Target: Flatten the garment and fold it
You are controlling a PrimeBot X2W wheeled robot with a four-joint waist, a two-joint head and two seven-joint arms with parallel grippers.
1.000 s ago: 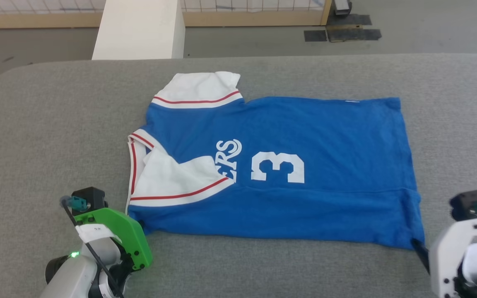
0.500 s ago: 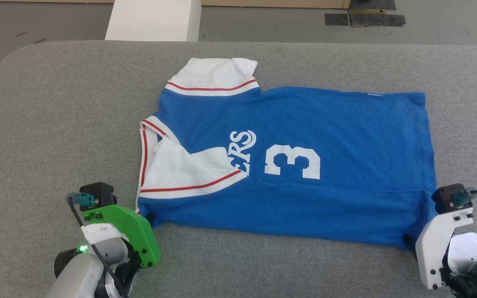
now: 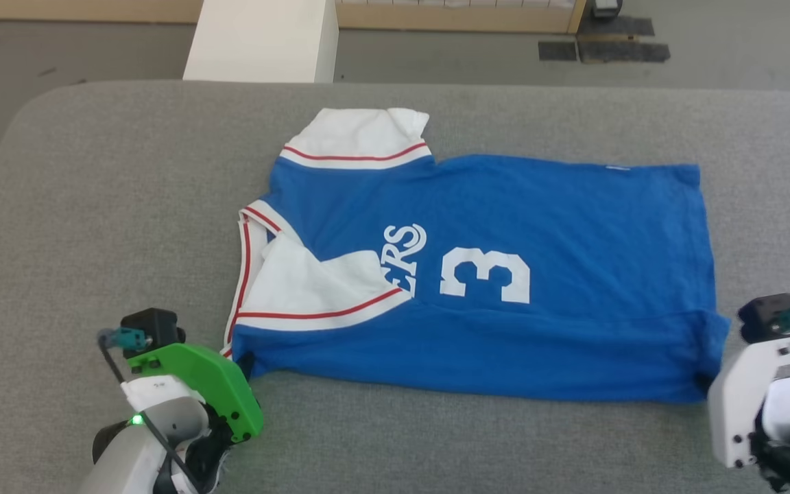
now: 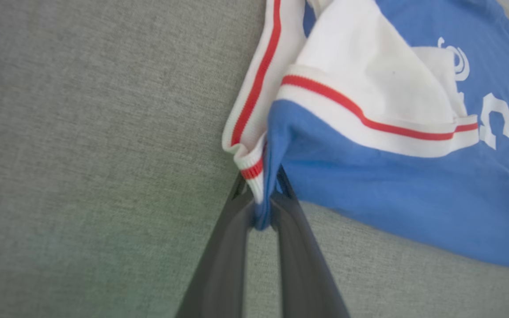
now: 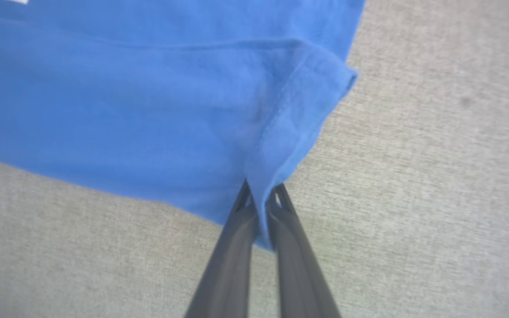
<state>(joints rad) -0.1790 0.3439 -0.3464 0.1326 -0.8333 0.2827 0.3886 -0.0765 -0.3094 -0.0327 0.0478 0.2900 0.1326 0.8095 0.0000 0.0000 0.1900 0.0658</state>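
A grey cloth-covered tabletop [image 3: 79, 206], and across its middle lies the bright blue jersey T-shirt with white red-striped sleeves [image 3: 539, 226], near sleeve flopped onto the chest. Low at the near edge, the left claw [image 4: 263, 207] is clenched on the shoulder corner, and the right claw [image 5: 261, 212] pinches the hem corner. It looks like soft, limp, light cloth, so corners are the place to hold.

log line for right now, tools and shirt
left tool: shut on garment collar-end near corner | right tool: shut on hem-end near corner | garment: spread on grey surface, one sleeve folded in
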